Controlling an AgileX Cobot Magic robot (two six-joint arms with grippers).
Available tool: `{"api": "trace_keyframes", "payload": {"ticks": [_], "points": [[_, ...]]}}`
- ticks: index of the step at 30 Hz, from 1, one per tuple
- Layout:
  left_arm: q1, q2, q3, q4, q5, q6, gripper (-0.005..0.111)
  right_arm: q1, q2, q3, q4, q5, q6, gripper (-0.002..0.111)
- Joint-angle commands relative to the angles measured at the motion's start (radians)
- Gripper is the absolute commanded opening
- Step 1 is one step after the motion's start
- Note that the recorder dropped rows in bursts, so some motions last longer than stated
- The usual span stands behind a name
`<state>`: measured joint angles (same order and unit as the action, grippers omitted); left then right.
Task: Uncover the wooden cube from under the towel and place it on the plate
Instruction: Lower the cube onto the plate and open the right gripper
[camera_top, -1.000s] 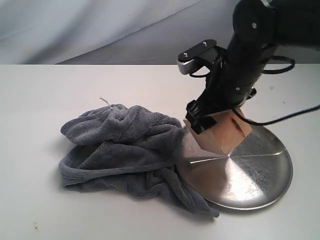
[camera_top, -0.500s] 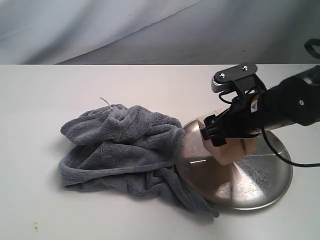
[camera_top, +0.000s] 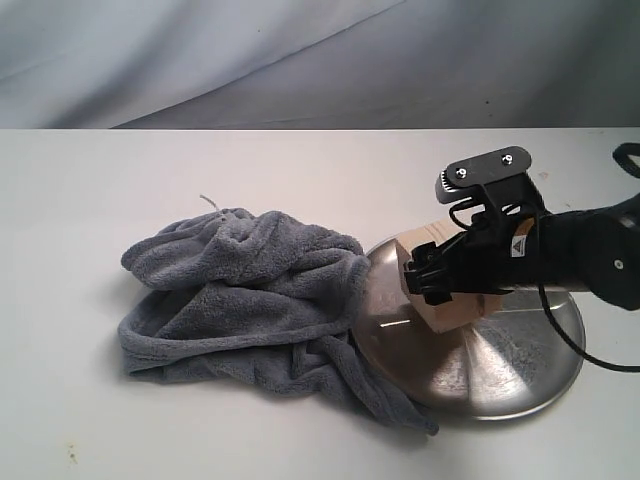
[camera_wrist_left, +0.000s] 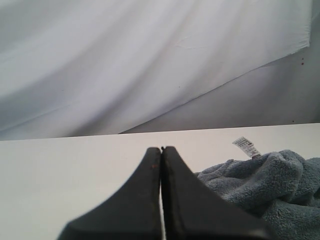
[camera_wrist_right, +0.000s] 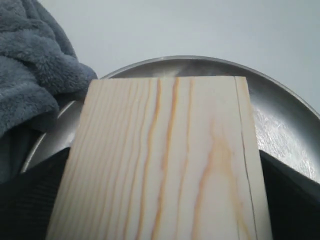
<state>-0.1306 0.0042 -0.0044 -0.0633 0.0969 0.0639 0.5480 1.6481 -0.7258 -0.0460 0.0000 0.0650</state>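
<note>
My right gripper (camera_top: 440, 278) is shut on the wooden cube (camera_top: 452, 312), a pale block with orange grain lines that fills the right wrist view (camera_wrist_right: 165, 160). The cube is tilted over the left half of the round silver plate (camera_top: 525, 370), and I cannot tell whether its lower corner touches the metal. Around the cube in the right wrist view I see the plate's rim (camera_wrist_right: 287, 107). The grey-blue towel (camera_top: 240, 290) lies crumpled left of the plate, one fold over its left rim. In the left wrist view my left gripper (camera_wrist_left: 161, 150) is shut on nothing, above the table beside the towel (camera_wrist_left: 272, 185).
The white table (camera_top: 90, 200) runs back to a grey cloth backdrop (camera_top: 300, 60). A white label (camera_wrist_left: 246, 146) sticks out of the towel. A black cable (camera_top: 590, 355) loops from the right arm over the plate's right side.
The right arm has swung down from steep to nearly level. It has carried the cube a little to the right and lower over the plate. The towel has not moved.
</note>
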Motion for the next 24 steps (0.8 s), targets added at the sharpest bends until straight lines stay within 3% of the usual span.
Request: {"api": "trace_keyframes", "payload": {"ticks": [1,17,24], "points": [[0.002,-0.004,0.004,-0.002,-0.011,-0.002,0.0,-0.001,-0.015,0.05,0.013,-0.143,0.003,0.045],[0.002,-0.004,0.004,-0.002,-0.011,-0.002,0.0,-0.001,-0.015,0.084,0.013,-0.135,-0.005,0.046],[0.002,-0.004,0.004,-0.002,-0.011,-0.002,0.0,-0.001,-0.002,0.084,0.013,-0.094,-0.005,0.06]]}}
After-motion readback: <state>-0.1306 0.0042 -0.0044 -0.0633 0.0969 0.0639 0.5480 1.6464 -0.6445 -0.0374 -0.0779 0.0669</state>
